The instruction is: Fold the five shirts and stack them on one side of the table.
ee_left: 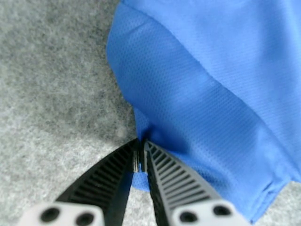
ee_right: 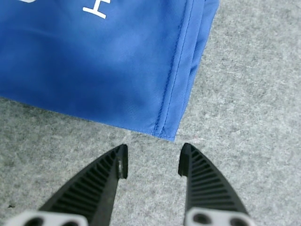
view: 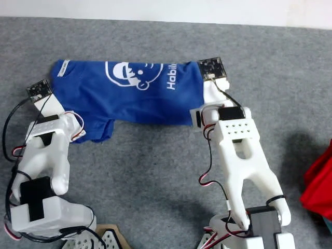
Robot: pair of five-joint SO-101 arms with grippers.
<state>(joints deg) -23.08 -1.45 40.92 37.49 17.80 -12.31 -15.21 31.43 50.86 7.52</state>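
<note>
A blue shirt [view: 129, 101] with a white print lies partly folded on the grey felt table, its long side running left to right. In the left wrist view my left gripper [ee_left: 140, 153] is shut on a fold of the blue shirt [ee_left: 211, 94] at its sleeve end. My right gripper [ee_right: 153, 160] stands open just short of the hemmed corner of the blue shirt [ee_right: 94, 61], touching nothing. From above, the left arm [view: 49, 150] is at the shirt's left sleeve. The right arm [view: 233, 135] is at the shirt's right near corner.
Red cloth [view: 317, 187] with a bit of teal under it lies at the table's right edge. The arm bases and a tan board [view: 111, 236] are at the near edge. Bare grey felt [view: 150, 176] lies between the arms.
</note>
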